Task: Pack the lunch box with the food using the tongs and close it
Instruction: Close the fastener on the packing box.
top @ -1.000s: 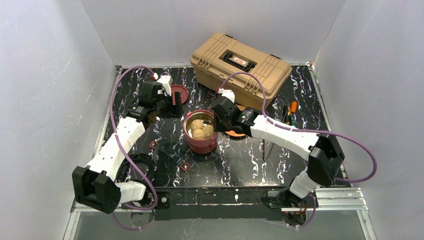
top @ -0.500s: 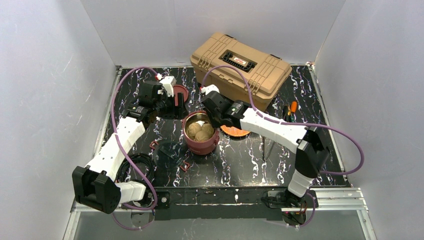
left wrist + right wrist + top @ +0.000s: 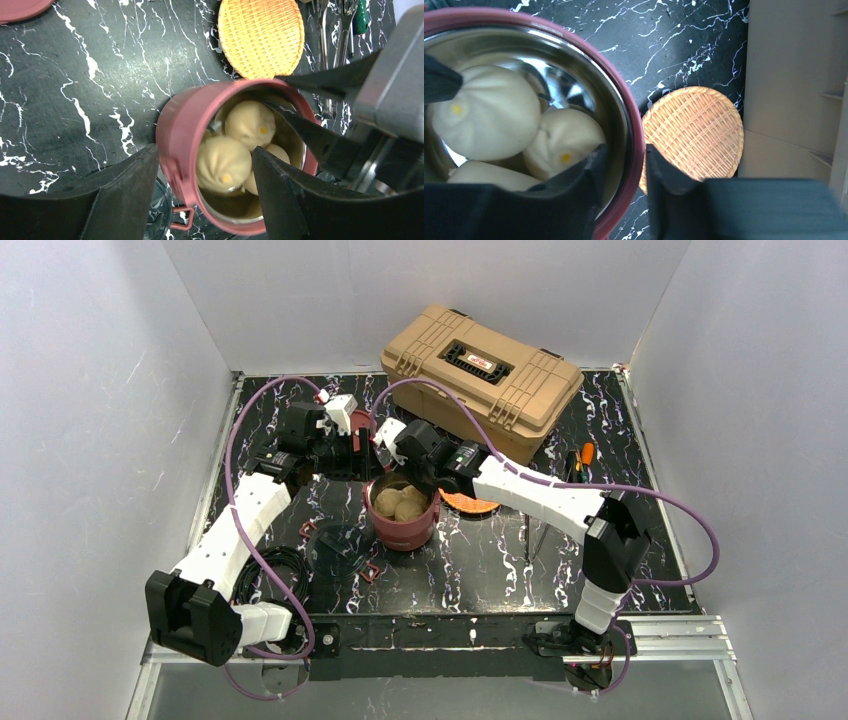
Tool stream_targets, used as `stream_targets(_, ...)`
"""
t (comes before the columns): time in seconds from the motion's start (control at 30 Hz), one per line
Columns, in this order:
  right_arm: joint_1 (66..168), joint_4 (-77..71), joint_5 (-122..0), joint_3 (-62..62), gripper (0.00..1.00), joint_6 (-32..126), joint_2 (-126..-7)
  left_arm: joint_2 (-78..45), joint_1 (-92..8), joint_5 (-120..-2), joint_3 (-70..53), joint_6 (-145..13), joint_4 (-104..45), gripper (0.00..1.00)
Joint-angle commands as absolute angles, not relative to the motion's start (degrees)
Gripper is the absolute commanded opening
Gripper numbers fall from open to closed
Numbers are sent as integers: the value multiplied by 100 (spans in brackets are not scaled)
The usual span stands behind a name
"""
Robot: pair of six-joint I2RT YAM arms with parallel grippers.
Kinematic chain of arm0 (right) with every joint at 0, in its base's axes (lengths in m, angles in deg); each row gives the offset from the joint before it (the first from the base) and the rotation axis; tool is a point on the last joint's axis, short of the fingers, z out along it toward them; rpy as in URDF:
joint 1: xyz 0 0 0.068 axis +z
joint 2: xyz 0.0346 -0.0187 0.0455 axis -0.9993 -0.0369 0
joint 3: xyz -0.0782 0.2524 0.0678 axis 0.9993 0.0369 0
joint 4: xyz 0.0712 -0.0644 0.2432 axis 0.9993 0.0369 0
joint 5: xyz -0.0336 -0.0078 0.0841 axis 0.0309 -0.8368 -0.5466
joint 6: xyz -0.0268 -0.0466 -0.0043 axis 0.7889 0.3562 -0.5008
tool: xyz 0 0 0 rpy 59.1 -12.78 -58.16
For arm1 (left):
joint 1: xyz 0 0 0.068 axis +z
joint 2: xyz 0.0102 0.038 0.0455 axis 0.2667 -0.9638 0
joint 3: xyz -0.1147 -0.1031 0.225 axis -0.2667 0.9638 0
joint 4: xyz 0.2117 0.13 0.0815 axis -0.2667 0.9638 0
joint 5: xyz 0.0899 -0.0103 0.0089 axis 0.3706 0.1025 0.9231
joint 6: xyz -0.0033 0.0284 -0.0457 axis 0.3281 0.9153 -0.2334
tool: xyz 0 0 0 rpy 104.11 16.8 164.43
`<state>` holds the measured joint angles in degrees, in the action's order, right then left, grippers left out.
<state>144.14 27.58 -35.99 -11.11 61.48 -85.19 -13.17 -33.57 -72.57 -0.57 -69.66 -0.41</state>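
Over the last second the right arm moved only a little, its gripper turning at the back-right rim of the round maroon steel-lined lunch-box bowl (image 3: 403,512), beside the flat orange woven plate (image 3: 470,504). The right gripper (image 3: 625,155) now sat astride that rim, one dark finger inside the steel lining and one outside, with a narrow gap between them. Whether they actually pinched the wall could not be told. The left gripper (image 3: 204,150) had hardly stirred: it hovered at the bowl's 10 o'clock, fingers spread wide and gripping nothing. The bowl stood mid-way across the black marbled table (image 3: 480,560), holding three pale round buns (image 3: 222,162). A flat maroon plate (image 3: 17,6) lay at 11 o'clock, behind the left gripper. Neither gripper carried a tool, so filling this bowl looked finished. The right gripper's place at the rim suggested steadying or shifting the bowl towards closing.
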Motion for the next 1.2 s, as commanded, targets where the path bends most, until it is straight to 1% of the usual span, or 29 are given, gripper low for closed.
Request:
stream_targets(0.0,14372,2692,-3271,-1194,51,6375,-8481,-1419,-3344,-7476,-30,-6964,202,64)
stream_targets(0.07,14375,2696,-3141,-1252,60,6117,-8384,-1482,-3346,-7520,-49,-6959,217,63)
stream_targets(0.23,14374,2960,-2888,-1496,75,5230,-8011,-1539,-3342,-7557,-39,-6951,219,62)
stream_targets(0.27,14378,3036,-2814,-1532,77,4996,-7931,-1537,-3348,-7545,-38,-6946,211,62)
stream_targets(0.33,14375,3297,-2580,-1618,78,4291,-7790,-1520,-3348,-7499,-33,-6944,209,61)
stream_targets(0.43,14379,3838,-2191,-1624,77,3107,-7635,-1445,-3344,-7322,-7,-6942,201,61)
stream_targets(0.53,14378,4260,-2059,-1464,69,2132,-7542,-1375,-3348,-7122,22,-6925,201,61)
stream_targets(0.6,14379,4256,-2212,-1277,64,1720,-7463,-1338,-3342,-7038,34,-6925,192,61)
stream_targets(0.8,14386,4204,-2647,-894,60,1241,-7461,-1233,-3340,-6875,62,-6918,183,61)
stream_targets(0.97,14393,3765,-3026,-542,57,1053,-7437,-1204,-3342,-6774,72,-6898,192,61)
stream_targets(1.17,14446,3677,-3053,-478,57,995,-7486,-1175,-3348,-6704,99,-6889,166,61)
